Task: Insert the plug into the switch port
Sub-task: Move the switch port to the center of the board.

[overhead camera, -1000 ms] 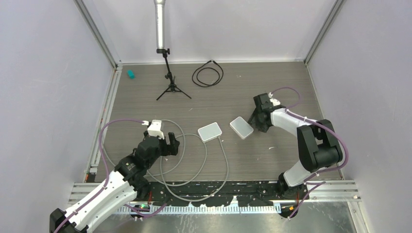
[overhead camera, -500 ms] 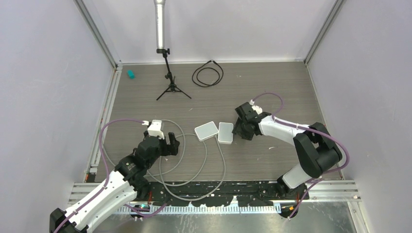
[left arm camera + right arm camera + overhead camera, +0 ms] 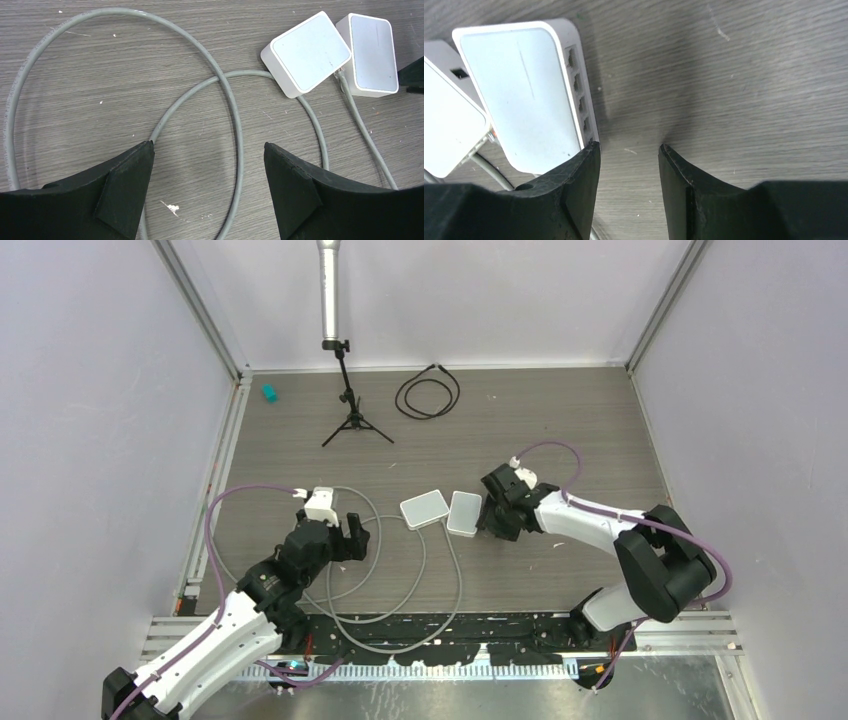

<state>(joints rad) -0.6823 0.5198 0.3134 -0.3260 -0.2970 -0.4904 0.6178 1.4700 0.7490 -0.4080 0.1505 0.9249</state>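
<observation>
The right tool (image 3: 497, 520), jaws parted and empty, is shoving the switch (image 3: 464, 513) left, now just beside the other white box (image 3: 427, 510). The plug (image 3: 341, 75) is lying between them, ungrasped. The left tool (image 3: 207, 150) is hovering wide.

So my table (image 3: 560, 420) is grey wood-grain, a bit scuffed. In the middle sit two flat boxes, the left white box (image 3: 427, 509) and the right white box (image 3: 464, 513), right next to each other. A grey cable (image 3: 235, 125) loops around the near side, and its plug (image 3: 341, 76) lies between the boxes. Further back are a coiled black cable (image 3: 399, 397), a small tripod (image 3: 352, 418), and some teal thing (image 3: 268, 392) by the left edge.
</observation>
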